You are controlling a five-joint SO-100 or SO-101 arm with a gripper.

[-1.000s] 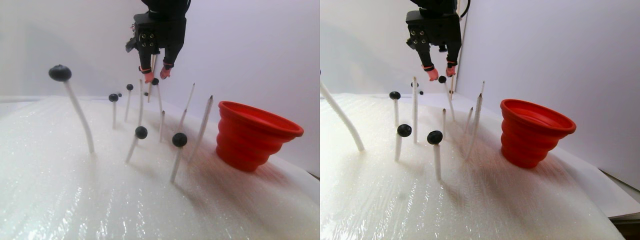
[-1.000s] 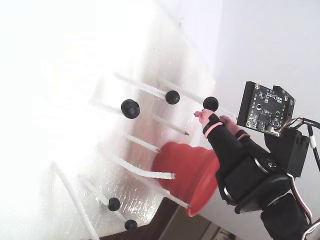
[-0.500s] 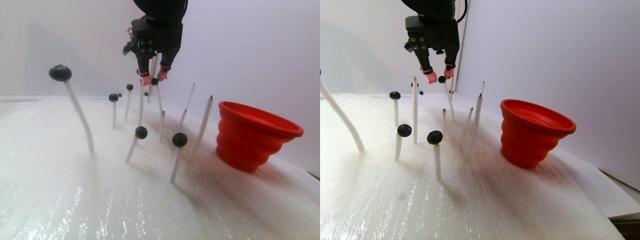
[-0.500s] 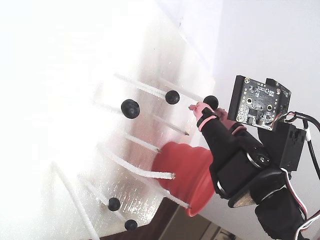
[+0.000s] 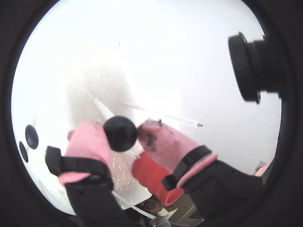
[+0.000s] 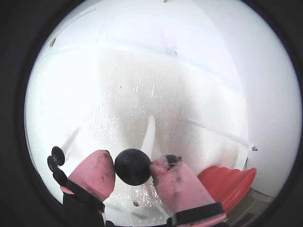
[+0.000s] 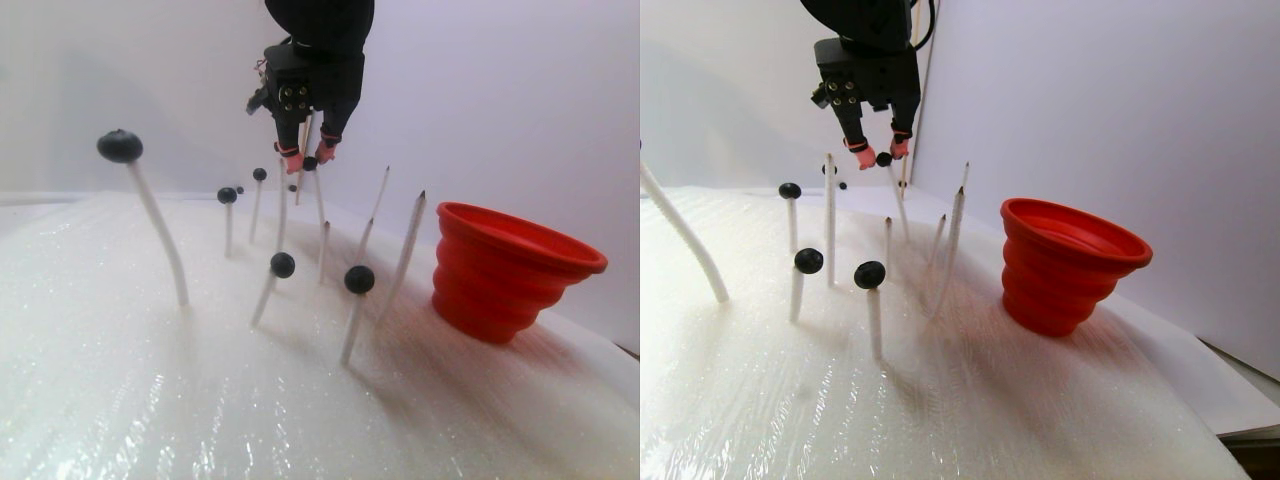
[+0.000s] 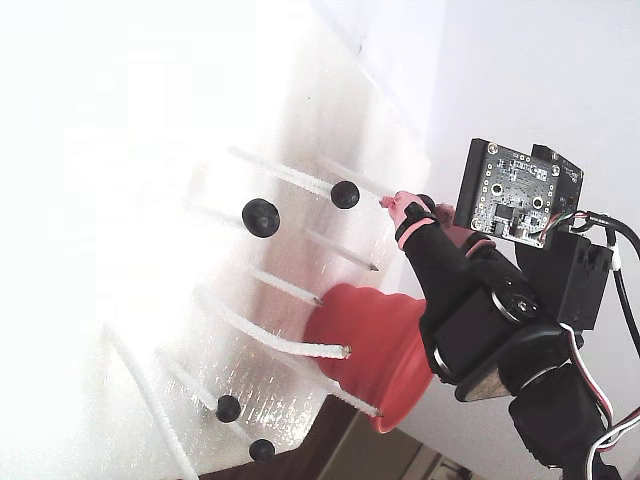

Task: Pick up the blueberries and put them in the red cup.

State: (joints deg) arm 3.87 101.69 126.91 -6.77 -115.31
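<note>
A blueberry (image 6: 133,166) sits between the pink pads (image 6: 93,174) of the claw (image 5: 122,137), atop a white rod (image 6: 147,137). The red cup (image 7: 510,270) is seen at four o'clock of the claw in the stereo pair view, well apart, with bare rods (image 7: 408,250) between.

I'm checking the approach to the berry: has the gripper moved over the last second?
Yes. In the fixed view the gripper has slid left toward the white rods, and its pink fingertips now flank the blueberry it was beside before.

Blue-black blueberries (image 7: 359,279) sit atop rods; the red cup (image 7: 510,268) stands upright nearby.
</note>
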